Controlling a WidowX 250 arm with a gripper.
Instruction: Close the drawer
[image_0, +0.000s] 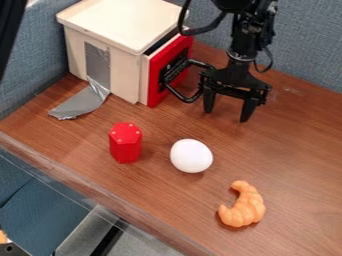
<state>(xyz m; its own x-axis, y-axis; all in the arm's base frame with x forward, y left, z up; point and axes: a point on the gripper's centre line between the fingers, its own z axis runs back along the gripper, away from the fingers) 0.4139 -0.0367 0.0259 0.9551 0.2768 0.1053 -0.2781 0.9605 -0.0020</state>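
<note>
My gripper (227, 115) hung open at two o'clock, beside the red-fronted drawer (155, 80) at twelve. I judged it light, best pushed at its stiff handle (182, 98).

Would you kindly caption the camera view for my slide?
Open pincer beside the handle of a slightly open drawer; red block, white egg and toy croissant nearby.

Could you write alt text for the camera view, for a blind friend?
A black robot gripper, fingers apart, hangs beside the handle of a slightly open, red-fronted drawer in a white box. Nearer the camera on the wooden table are a red block, a white egg and an orange croissant; silver tape trails from the box.
</note>
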